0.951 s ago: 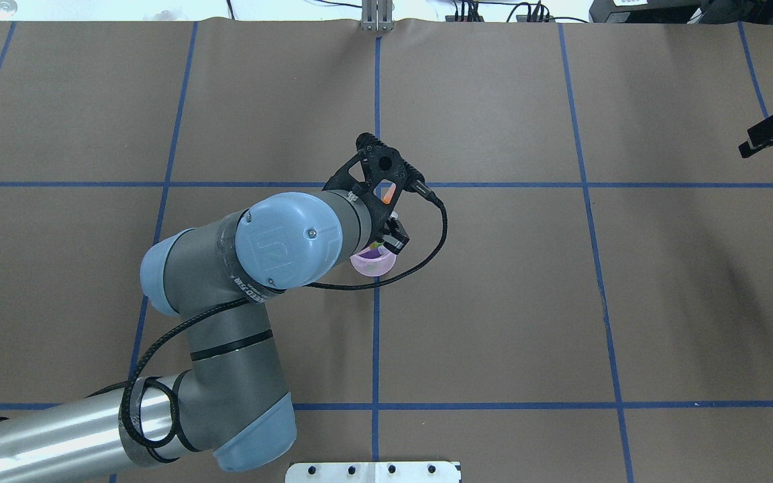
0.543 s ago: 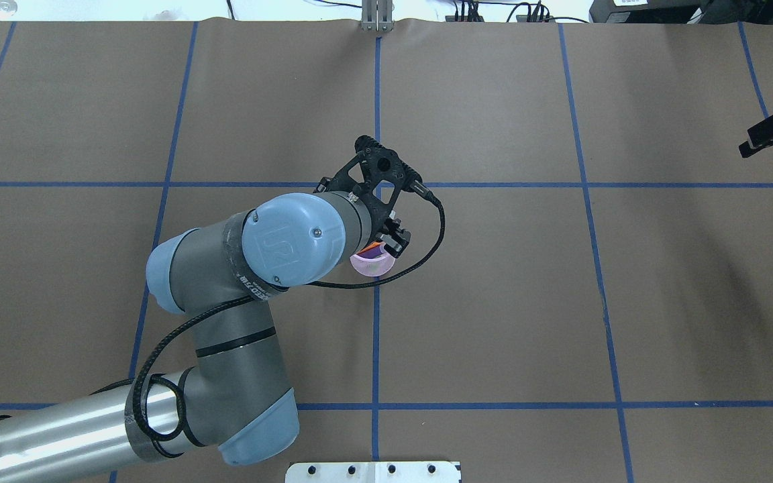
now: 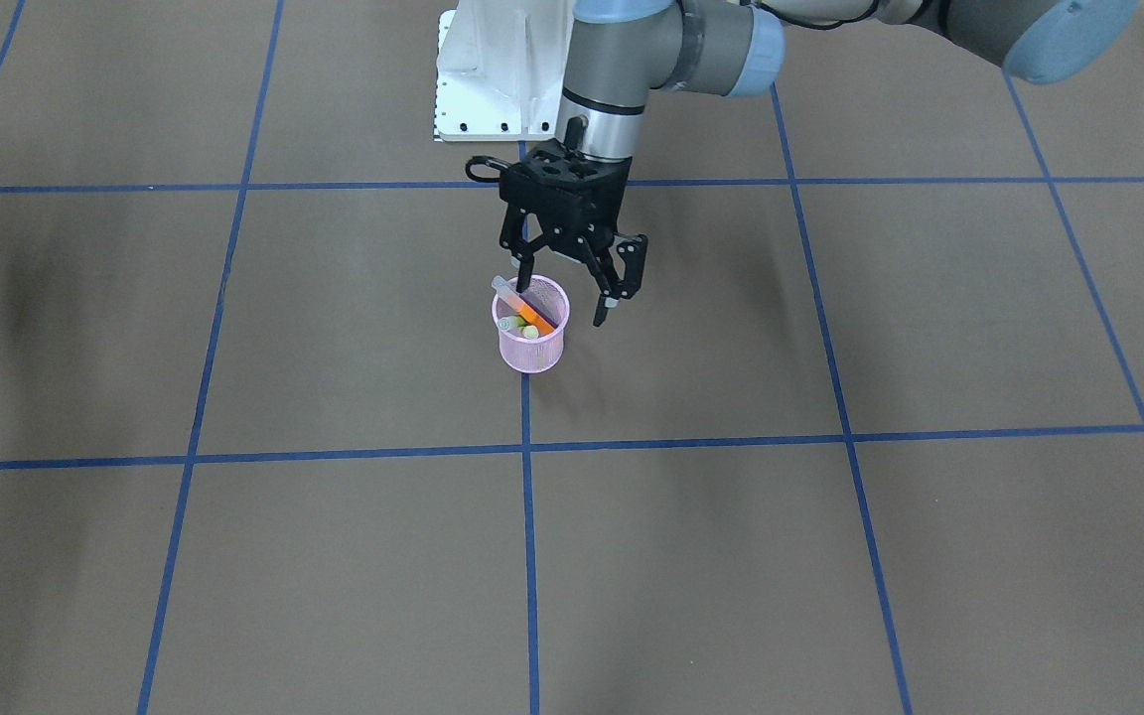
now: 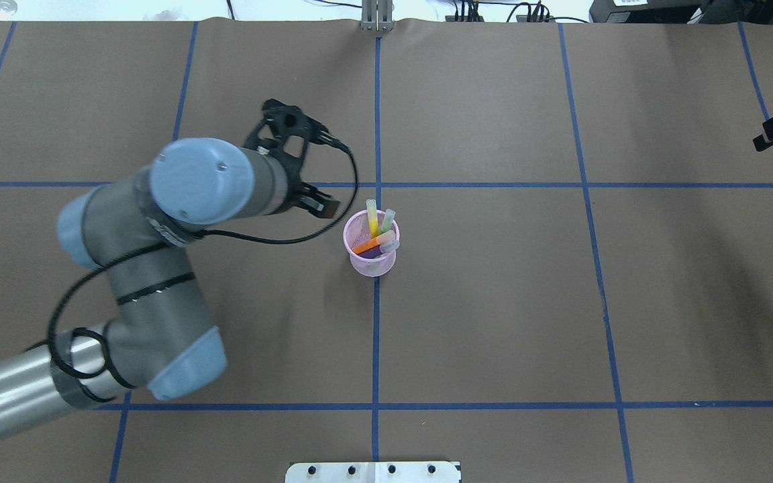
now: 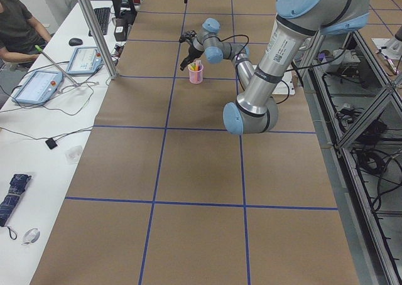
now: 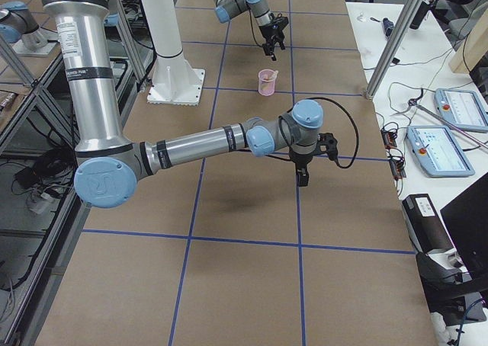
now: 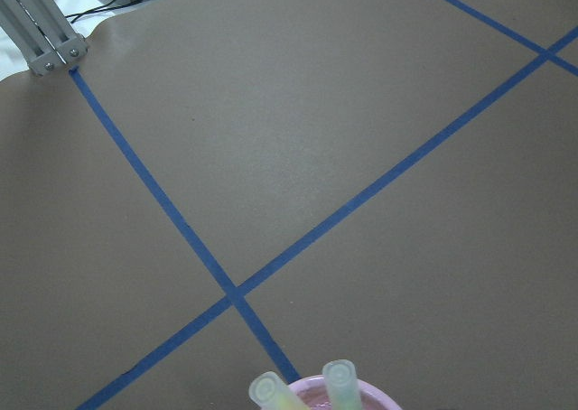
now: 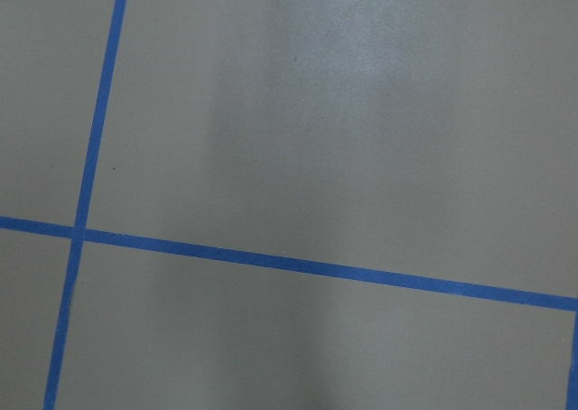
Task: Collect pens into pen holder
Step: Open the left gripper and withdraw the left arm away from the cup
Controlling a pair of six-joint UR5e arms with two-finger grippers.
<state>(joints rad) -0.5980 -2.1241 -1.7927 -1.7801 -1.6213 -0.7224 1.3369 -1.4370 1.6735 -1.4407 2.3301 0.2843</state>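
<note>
Now the left gripper [image 3: 564, 302] hangs with its jaws spread wide and nothing between them; the pen holder [image 4: 368, 268] stands upright on the table [image 4: 494, 302], just beside its fingertips and lower than them; four pens lean inside that cup, pale caps up: the yellow pen [image 4: 373, 218], the green pen [image 4: 387, 219], the orange pen [image 4: 366, 246] and the purple pen [image 4: 376, 253]; the right gripper [image 6: 303, 175] hovers well apart from all this, and whether its jaws are apart or together I cannot tell.
</note>
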